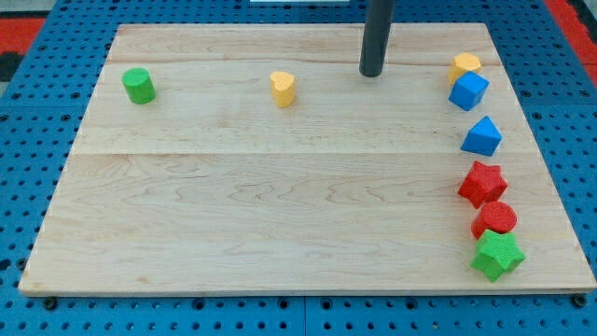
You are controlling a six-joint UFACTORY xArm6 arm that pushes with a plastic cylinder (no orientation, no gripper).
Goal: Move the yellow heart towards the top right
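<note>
The yellow heart (284,89) lies on the wooden board (280,215), in its upper middle-left part. My tip (371,73) is well to the right of the heart and a little higher, apart from it. The rod rises out of the view's top. Nothing touches the heart.
A green cylinder (138,85) stands at the upper left. Along the right edge, from top down: a yellow block (465,65), a blue cube (468,91), a blue triangular block (482,136), a red star (482,182), a red cylinder (494,219), a green star (496,255).
</note>
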